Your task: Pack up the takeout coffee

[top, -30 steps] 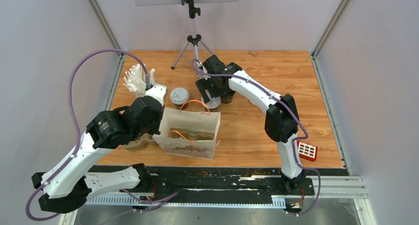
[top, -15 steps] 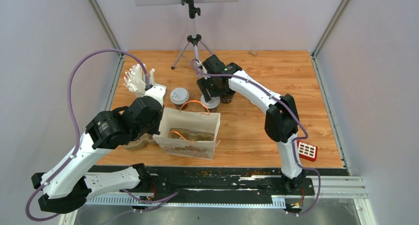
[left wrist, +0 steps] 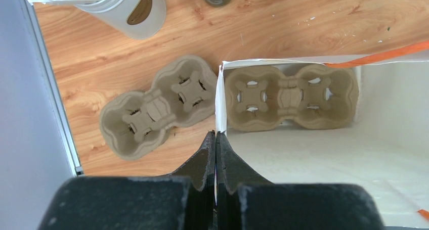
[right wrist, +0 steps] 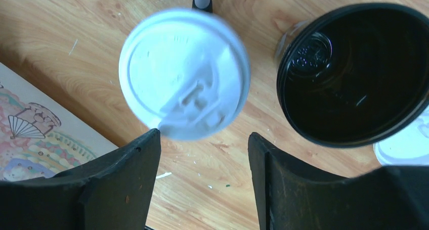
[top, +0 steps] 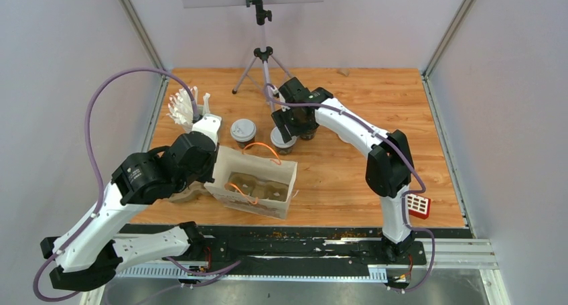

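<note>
The left pincer (left wrist: 216,135) has drawn its pinched edge of the brown paper bag with orange handles (top: 262,167) leftward. The bag's mouth now gapes wider, so the brown pulp cup-carrier tray (top: 254,186) inside shows more fully and the printed front shows less. The right pincer (right wrist: 202,136) has narrowed somewhat and shifted rightward, uncovering more of the white lid on the black paper cup (top: 282,141) beneath it.

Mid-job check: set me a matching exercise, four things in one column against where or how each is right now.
Things: A left gripper; B right gripper; C lidless black cup; D straw cup.
States: 1 open above a lidded cup; 2 at the table's left edge; 3 shut on the bag's rim; 4 right of the lidded cup.
Pairs: A3, B1, C4, D2.
</note>
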`<state>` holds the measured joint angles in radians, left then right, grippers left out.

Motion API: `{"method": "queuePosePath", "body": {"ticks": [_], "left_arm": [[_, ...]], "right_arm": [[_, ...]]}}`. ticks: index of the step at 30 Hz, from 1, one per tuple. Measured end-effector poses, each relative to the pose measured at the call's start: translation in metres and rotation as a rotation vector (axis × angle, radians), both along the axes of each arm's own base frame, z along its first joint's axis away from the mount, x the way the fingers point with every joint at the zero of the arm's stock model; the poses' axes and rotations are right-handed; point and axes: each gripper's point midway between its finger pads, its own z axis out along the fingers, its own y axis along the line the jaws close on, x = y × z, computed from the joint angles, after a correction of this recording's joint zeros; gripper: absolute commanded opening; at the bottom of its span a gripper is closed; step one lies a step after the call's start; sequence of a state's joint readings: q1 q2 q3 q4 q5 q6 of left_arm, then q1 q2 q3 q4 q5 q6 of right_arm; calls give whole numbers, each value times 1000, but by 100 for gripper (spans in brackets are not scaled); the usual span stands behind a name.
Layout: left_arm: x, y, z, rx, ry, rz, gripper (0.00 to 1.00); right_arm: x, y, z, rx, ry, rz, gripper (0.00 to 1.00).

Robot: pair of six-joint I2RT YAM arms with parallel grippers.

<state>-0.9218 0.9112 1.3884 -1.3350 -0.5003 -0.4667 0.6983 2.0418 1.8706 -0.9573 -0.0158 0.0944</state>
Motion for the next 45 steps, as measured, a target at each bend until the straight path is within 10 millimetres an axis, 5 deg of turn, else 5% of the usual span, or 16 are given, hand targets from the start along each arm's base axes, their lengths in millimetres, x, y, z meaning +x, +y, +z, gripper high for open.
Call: {"method": "queuePosePath", "body": {"ticks": [5,17,25,33,45], "left_arm": [[1,1,1,2,-5,4,0],[-2,10,4,5,-24,20,0],[-5,15,6,-4,-35,18,0],[-7,14,6,-21,-36,7,0],[-5,10,4,-7,-29,-7,0]], "right_arm": [[-9,-8,8,1,0,0,65],[-2,4,27,63,-47,9,90],[5,21,30,65,-101,23,87],[9,21,9,9,-98,22,89],[20,28,12,17,-128,31,89]]}}
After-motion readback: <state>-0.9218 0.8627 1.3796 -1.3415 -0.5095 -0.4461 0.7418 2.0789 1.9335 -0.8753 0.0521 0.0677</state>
